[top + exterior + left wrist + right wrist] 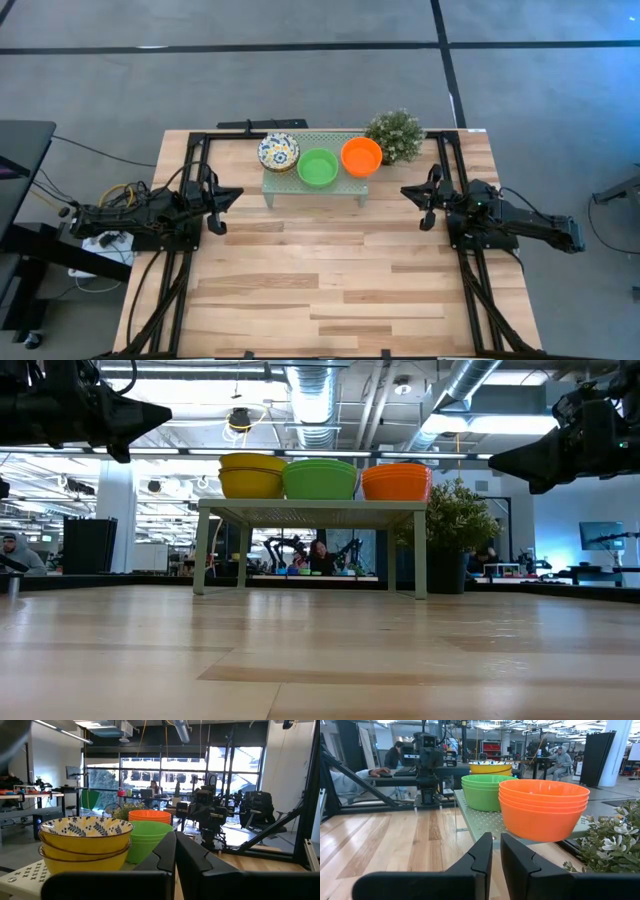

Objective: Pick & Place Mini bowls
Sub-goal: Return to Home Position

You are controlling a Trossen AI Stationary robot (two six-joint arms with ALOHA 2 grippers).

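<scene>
Flanking the shelf, left jaws and right jaws rest closed, empty; bowls sit stacked between them, orange stack nearest the right.

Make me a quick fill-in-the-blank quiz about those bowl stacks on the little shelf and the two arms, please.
1. The green bowls stand ____ the patterned bowls and the orange bowls on the shelf.
2. The potted plant stands beside the ____ bowls.
3. The orange stack counts ____ bowls.
4. The left arm's fingers and the right arm's fingers hold ____.
Missing words: between; orange; four; nothing.
</scene>
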